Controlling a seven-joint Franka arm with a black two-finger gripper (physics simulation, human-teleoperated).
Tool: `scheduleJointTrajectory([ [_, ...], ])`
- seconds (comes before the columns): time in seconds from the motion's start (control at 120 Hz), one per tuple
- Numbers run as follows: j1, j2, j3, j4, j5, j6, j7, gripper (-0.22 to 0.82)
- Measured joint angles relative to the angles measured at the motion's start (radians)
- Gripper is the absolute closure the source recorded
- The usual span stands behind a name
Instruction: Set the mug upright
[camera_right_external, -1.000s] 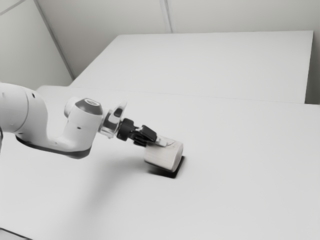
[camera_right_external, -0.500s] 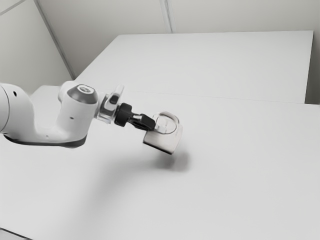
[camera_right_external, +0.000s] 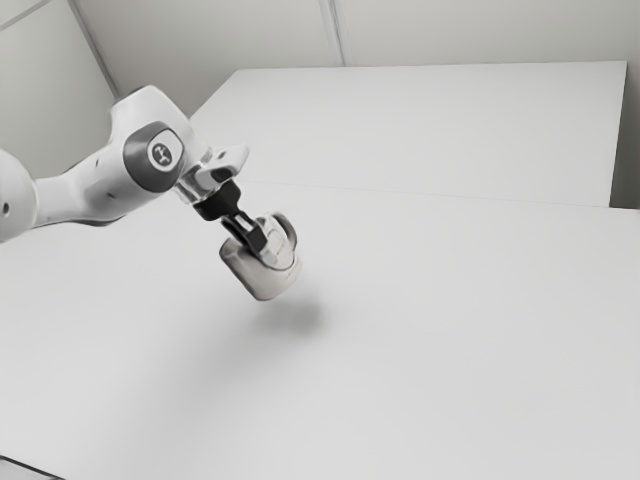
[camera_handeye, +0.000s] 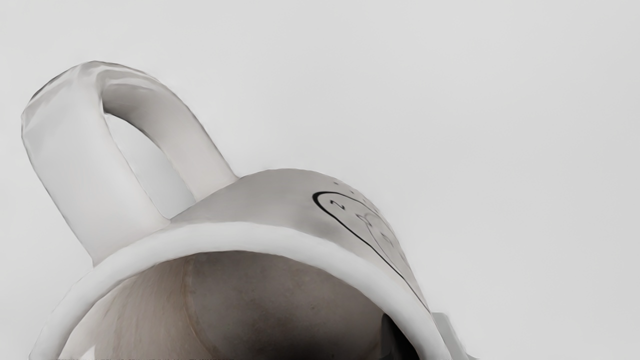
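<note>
Off-white mug (camera_right_external: 262, 279) hangs tilted from the claw (camera_right_external: 264, 246) above the table (camera_right_external: 450, 320).

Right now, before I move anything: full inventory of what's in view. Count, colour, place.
Mug: 1, off-white, tilted, held off the table
Mug handle: 1, off-white, on the mug's side
Line drawing: 1, black, on the mug's outer wall
Table: 1, white, under the mug
Shadow: 1 dark patch, grey, on the table below the mug
Flat surface: 1, white, beyond the table
Walls: 2 visible, pale grey, in the background
Arm: 1, white with grey, entering from the exterior view's left
End effector: 1, black, two fingers, closed on the mug's wall
</note>
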Motion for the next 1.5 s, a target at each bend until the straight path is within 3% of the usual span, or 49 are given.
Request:
scheduleJointTrajectory([
  [0.233, -0.008, -0.018, -0.004, -0.01, 0.243, -0.001, -0.188, 0.78],
  [0.492, -0.009, -0.074, -0.012, -0.126, 0.384, 0.086, -0.352, 0.78],
  [0.992, -0.015, -0.085, -0.014, -0.267, 0.434, 0.319, -0.538, 0.78],
  [1.5, -0.023, -0.027, -0.015, -0.281, 0.434, 0.369, -0.631, 0.78],
])
